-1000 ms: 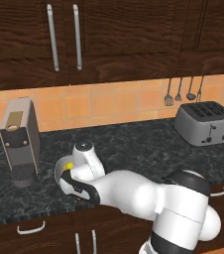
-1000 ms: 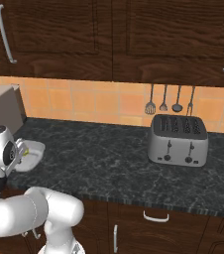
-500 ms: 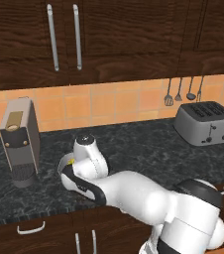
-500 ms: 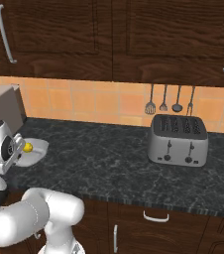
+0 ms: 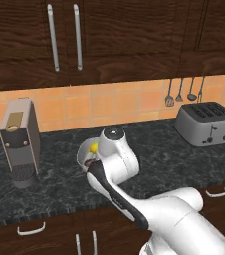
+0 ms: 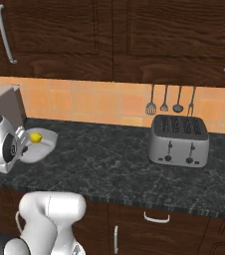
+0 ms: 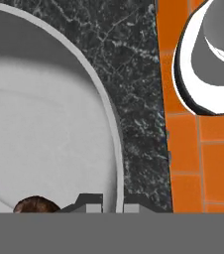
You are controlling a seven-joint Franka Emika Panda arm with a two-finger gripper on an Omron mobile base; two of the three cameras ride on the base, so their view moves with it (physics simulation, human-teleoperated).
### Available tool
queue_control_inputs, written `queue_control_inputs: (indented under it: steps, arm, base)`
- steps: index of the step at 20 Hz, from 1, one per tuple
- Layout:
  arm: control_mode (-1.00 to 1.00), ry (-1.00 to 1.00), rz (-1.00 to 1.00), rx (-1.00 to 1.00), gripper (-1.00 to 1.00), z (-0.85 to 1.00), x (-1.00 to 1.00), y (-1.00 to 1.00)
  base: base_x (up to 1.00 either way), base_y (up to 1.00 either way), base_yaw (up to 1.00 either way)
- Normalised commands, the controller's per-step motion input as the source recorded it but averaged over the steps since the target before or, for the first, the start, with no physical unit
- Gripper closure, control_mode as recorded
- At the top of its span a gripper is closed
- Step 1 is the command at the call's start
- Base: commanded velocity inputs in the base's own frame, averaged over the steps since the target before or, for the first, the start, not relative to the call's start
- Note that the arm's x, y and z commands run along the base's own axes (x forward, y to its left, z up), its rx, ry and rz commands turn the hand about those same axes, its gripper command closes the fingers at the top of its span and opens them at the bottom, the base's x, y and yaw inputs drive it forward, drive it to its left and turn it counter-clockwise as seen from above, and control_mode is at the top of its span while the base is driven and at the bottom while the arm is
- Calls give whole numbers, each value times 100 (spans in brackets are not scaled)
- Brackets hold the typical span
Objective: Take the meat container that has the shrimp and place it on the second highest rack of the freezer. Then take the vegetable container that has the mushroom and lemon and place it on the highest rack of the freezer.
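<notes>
The vegetable container (image 6: 41,147), a pale grey round dish, sits just above the black marble counter (image 6: 109,164), well to the left of the toaster (image 6: 179,141), with its rim at the robot's hand. Inside it, the lemon (image 6: 35,137) shows bright yellow near the hand side, and over in the left base view the mushroom (image 5: 89,163) is a dark-brown lump right beside the lemon (image 5: 93,147), both in the dish (image 5: 82,155). From the hand camera, the dish's white floor and curved rim (image 7: 104,114) spread out close up, the mushroom (image 7: 33,205) peeking at the bottom edge, and the gripper (image 7: 105,202) is pinched tight right at that rim, fingers nearly together, one dark fingertip (image 7: 89,201) on either side of the thin wall: it's clamped on the vegetable container. Further left of the toaster, past the dish, stands the coffee machine (image 5: 20,142), upright against the orange tiled backsplash (image 6: 109,104). Just above the toaster, four utensils (image 6: 170,99) hang on the wall, and dark wooden cabinets (image 6: 109,35) with long grey handles run over everything.
</notes>
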Motion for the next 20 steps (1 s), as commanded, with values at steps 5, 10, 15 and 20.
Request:
queue_control_inputs:
  steps: [5,10,15,20]
  arm:
    - [-100,0,9,5,100,41,-21,-98]
    - [-100,0,11,5,100,42,-13,-89]
    - [-100,1,1,0,100,39,-26,-56]
    - [-100,0,0,-6,100,6,-12,-35]
  base:
    - [0,0,0]
    - [0,0,0]
    - [0,0,0]
    - [0,0,0]
